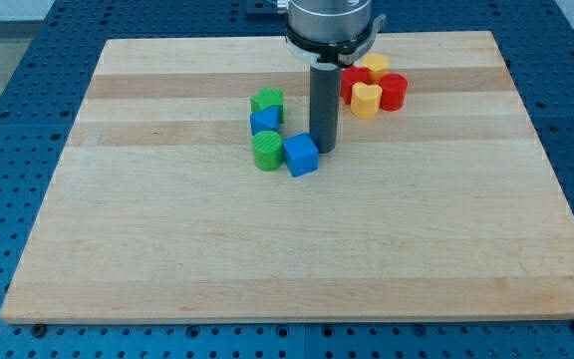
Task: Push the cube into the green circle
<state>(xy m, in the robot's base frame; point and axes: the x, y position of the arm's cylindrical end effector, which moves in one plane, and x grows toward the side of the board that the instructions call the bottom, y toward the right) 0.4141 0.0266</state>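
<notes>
A blue cube (301, 155) lies on the wooden board (297, 259), touching the right side of a green circle block (266, 150). My tip (325, 149) is right next to the cube, at its upper right corner. Above the green circle sit a second blue block (264, 122) and a green star block (267, 101), close together in a column.
At the view's top right of the rod sits a cluster: a red block (354, 82), a yellow heart (367, 99), a red cylinder (393, 91) and a yellow block (375, 66). The board lies on a blue perforated table (8, 60).
</notes>
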